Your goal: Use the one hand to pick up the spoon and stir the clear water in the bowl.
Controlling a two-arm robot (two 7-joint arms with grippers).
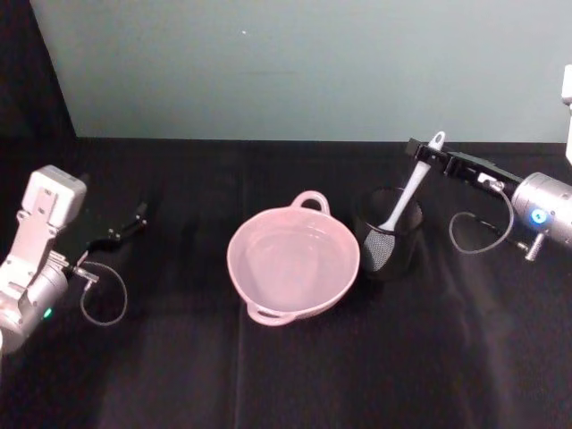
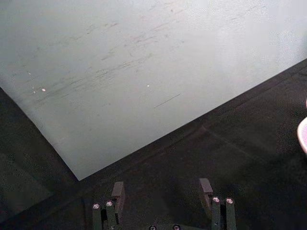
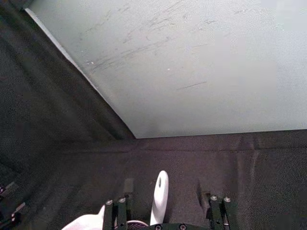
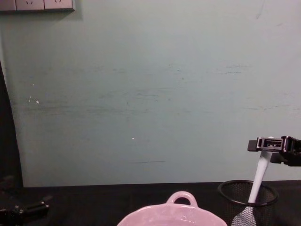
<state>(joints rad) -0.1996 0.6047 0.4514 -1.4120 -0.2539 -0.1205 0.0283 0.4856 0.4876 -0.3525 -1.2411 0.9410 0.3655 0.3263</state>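
The pale pink bowl (image 1: pixel 268 279) sits mid-table with clear water in it; its rim also shows in the chest view (image 4: pixel 174 212). Just right of it stands a black wire-mesh cup (image 1: pixel 402 255) with the white spoon (image 1: pixel 407 198) upright inside, head down and handle leaning up and right. My right gripper (image 1: pixel 422 154) is level with the handle's top. In the right wrist view the spoon handle (image 3: pixel 159 194) rises between the two fingers (image 3: pixel 121 206), which stand well apart without touching it. My left gripper (image 1: pixel 134 221) rests open at the table's left, far from the bowl.
A pale green wall (image 1: pixel 304 63) closes the back of the black-clothed table (image 1: pixel 295 375). Loose cables loop (image 1: pixel 474 234) beside each wrist. Bare cloth lies in front of the bowl and between the bowl and the left arm.
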